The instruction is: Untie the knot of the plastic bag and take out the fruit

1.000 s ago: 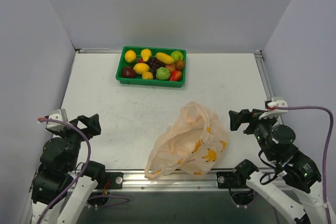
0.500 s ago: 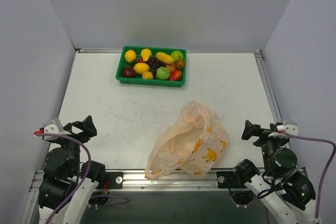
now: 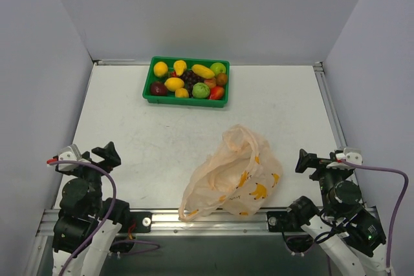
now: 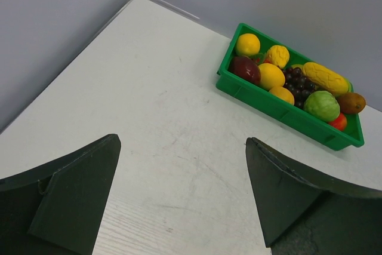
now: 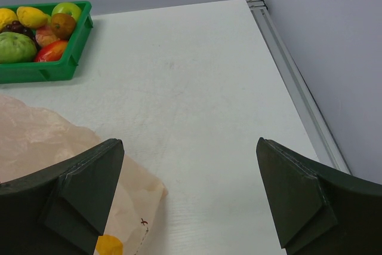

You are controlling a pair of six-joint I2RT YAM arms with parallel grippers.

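The peach plastic bag (image 3: 234,176) with banana prints lies slack near the table's front edge, its handles loose on top (image 3: 238,137). I see no tied knot. One corner of the bag shows in the right wrist view (image 5: 54,147). The fruit (image 3: 174,83) lies in the green tray (image 3: 184,101), and it also shows in the left wrist view (image 4: 271,76) and the right wrist view (image 5: 15,46). I cannot tell if anything is inside the bag. My left gripper (image 3: 107,154) (image 4: 182,141) is open and empty, far left of the bag. My right gripper (image 3: 305,159) (image 5: 188,143) is open and empty, just right of the bag.
The tray (image 4: 280,110) also holds a dark purple grape bunch (image 3: 191,78) and a dark red apple (image 3: 158,88). Grey walls stand on three sides. A metal rail (image 3: 326,101) runs along the table's right edge.
Both arms have drawn back toward the table's near edge and lowered. The bag and tray have not moved.
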